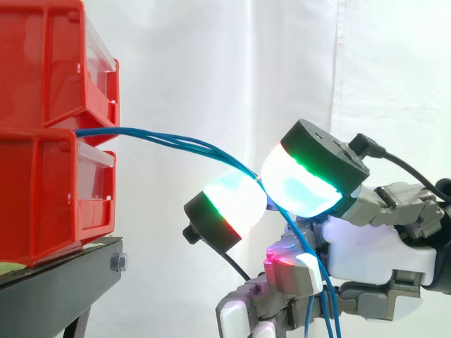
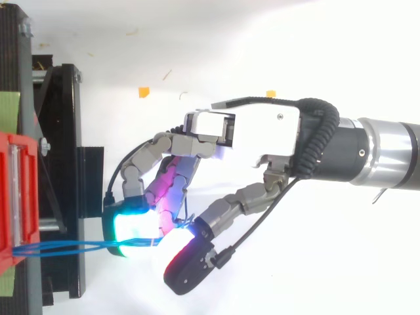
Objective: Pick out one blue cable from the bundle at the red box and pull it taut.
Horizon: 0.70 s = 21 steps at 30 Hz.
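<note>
White curtain [image 1: 211, 70] behind; my hand [image 2: 262, 128] pinches the blue cables [image 1: 176, 141] between its pads [image 1: 299, 184]; risk: several strands caught, not one

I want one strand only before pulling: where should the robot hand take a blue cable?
Probably mid-span between the red bins and the pads, where the blue cables spread slightly. Come from the arm's side, pads either side of one strand.

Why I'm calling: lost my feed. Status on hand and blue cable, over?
Hand shut on blue cables, pinched between pads. Several strands run from red bins to pinch, bowed, not taut. Nothing in the way.
</note>
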### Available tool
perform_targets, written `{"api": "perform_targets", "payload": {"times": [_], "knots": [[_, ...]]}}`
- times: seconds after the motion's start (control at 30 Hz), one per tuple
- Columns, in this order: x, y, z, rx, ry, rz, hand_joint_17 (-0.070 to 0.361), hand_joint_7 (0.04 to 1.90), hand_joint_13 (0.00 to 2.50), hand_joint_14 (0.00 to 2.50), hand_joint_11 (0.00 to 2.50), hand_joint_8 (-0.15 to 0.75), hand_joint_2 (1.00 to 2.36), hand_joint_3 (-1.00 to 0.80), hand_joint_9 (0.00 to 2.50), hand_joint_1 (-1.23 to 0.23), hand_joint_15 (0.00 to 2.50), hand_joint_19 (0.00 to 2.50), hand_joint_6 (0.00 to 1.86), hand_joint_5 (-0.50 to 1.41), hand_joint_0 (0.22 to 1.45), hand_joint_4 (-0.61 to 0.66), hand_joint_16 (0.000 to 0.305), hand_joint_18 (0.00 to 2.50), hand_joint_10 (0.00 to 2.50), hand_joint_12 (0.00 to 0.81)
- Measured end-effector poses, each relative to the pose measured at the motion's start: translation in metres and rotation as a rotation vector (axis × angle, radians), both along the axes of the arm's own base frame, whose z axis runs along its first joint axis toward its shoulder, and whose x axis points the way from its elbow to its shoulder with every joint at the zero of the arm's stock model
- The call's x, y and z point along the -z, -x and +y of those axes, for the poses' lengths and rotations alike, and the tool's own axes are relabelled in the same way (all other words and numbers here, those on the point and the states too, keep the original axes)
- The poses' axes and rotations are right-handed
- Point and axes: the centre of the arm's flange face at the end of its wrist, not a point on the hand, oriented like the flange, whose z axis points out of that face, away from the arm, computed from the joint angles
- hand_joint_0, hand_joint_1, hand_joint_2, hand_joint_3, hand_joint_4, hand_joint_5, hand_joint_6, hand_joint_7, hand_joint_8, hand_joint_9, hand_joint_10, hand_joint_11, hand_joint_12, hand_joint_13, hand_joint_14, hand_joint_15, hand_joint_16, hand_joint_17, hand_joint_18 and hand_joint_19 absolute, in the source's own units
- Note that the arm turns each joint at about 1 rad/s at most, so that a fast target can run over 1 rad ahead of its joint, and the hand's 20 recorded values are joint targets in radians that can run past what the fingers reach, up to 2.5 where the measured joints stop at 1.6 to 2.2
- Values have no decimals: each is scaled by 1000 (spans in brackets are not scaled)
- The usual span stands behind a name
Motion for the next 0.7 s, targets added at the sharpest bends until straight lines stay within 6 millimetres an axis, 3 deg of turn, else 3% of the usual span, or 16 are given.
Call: {"api": "perform_targets", "payload": {"times": [0.27,0.47,0.7], "knots": [[0,0,0,0,0,1,85,1021,958,18,800,270,1000,-500,1358,-961,383,592,952,-79,688,-249,38,820,34,291],[0,0,0,-1,0,1,96,820,986,16,784,285,1000,-500,1400,-945,380,606,915,-59,498,-106,43,850,32,310],[0,0,0,-8,1,1,113,873,1017,14,738,294,1000,-500,1420,-853,362,585,870,-54,417,-59,50,905,30,343]]}}
